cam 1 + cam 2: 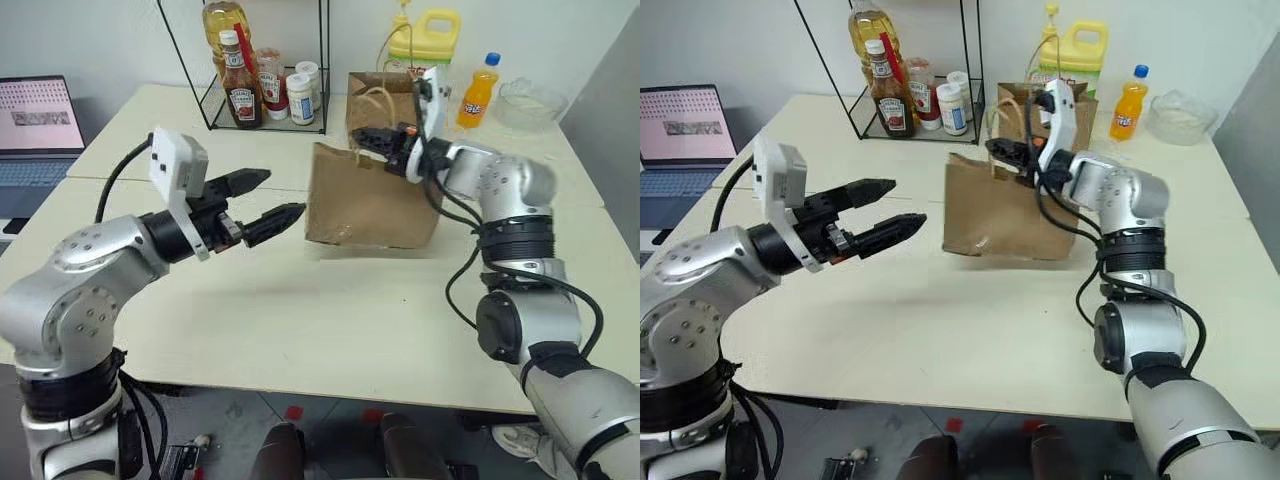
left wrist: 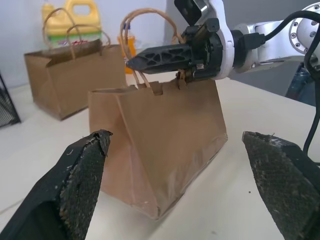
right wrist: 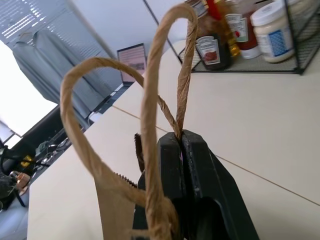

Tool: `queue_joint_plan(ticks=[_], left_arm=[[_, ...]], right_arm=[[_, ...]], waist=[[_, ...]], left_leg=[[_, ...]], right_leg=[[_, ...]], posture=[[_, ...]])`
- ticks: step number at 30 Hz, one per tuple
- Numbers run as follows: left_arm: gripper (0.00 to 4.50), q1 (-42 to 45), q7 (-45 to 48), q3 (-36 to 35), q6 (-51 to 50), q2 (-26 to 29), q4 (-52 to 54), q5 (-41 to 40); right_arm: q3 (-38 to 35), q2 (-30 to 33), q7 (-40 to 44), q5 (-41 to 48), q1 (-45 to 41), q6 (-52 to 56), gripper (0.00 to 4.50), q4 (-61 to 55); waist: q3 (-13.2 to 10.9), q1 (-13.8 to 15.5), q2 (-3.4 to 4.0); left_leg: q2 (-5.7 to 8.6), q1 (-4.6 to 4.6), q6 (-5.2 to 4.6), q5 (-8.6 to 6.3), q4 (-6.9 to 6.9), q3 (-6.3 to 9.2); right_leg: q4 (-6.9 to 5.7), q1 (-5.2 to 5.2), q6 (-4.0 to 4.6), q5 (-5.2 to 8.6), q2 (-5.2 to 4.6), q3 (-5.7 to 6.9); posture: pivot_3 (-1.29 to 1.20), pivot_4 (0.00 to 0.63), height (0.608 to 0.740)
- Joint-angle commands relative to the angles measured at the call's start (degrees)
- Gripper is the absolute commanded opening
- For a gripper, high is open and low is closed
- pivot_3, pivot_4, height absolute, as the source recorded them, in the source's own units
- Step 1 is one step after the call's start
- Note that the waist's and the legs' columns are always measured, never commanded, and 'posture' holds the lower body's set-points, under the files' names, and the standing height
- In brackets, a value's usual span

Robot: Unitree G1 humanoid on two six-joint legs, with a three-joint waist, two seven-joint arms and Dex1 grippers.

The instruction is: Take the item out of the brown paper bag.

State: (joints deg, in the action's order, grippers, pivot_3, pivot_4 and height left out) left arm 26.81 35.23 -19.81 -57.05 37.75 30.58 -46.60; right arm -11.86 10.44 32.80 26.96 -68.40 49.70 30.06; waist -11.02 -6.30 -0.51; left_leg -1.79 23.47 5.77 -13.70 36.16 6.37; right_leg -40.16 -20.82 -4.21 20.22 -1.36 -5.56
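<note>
The brown paper bag [image 1: 370, 205], creased, with tan twine loop handles [image 3: 150, 105], hangs tilted above the middle of the table. My right gripper [image 1: 366, 138] is over the bag's top edge, shut on the twine handles where they meet the rim; in the right wrist view its fingers [image 3: 200, 185] are pressed together around the twine. My left gripper [image 1: 283, 195] hovers open just left of the bag, pointing at its side, with nothing between its fingers [image 2: 82, 185]. The item is in plain view.
A smaller brown paper bag [image 1: 385, 95] stands behind. At the back are a wire rack [image 1: 262, 100] with a ketchup bottle and jars, a yellow jug [image 1: 432, 38], an orange soda bottle [image 1: 480, 92] and a glass bowl [image 1: 530, 102]. A laptop [image 1: 35, 130] sits far left.
</note>
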Motion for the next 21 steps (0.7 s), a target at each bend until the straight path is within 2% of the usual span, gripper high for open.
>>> queue_joint_plan(ticks=[1, 12, 21], left_arm=[[4.5, -2.04, -3.81, -4.23, -1.21, 1.55, 4.83, -3.07], [4.5, -6.44, -9.97, -7.48, -0.78, 4.15, 7.7, -7.16], [4.5, -7.29, -11.66, -7.07, 0.36, 5.73, 7.23, -8.67]], right_arm=[[2.05, -1.61, 2.76, -1.72, -3.9, -8.5, 0.03, 3.85], [3.21, -7.01, 4.32, -7.75, -14.4, -30.37, 0.03, 29.61], [5.11, -8.77, -0.07, -14.65, -12.79, -38.16, 0.03, 37.93]], waist=[[0.0, 0.06, 0.0], [0.0, -0.08, -0.01], [0.0, -0.08, -0.02]], left_leg=[[0.0, 0.0, -0.01, 0.0, 0.0, 0.01], [0.0, 0.01, 0.21, 0.2, -0.02, -0.02], [0.0, 0.01, 0.22, 0.3, -0.02, 0.01]], right_leg=[[-0.02, -0.01, 0.0, 0.0, 0.0, 0.0], [-0.63, -0.37, 0.01, 0.0, 0.01, -0.01], [-0.7, -0.4, 0.01, 0.0, 0.04, -0.01]], posture=[[0.0, 0.15, 0.74], [0.0, 0.15, 0.74], [0.0, 0.15, 0.74]])
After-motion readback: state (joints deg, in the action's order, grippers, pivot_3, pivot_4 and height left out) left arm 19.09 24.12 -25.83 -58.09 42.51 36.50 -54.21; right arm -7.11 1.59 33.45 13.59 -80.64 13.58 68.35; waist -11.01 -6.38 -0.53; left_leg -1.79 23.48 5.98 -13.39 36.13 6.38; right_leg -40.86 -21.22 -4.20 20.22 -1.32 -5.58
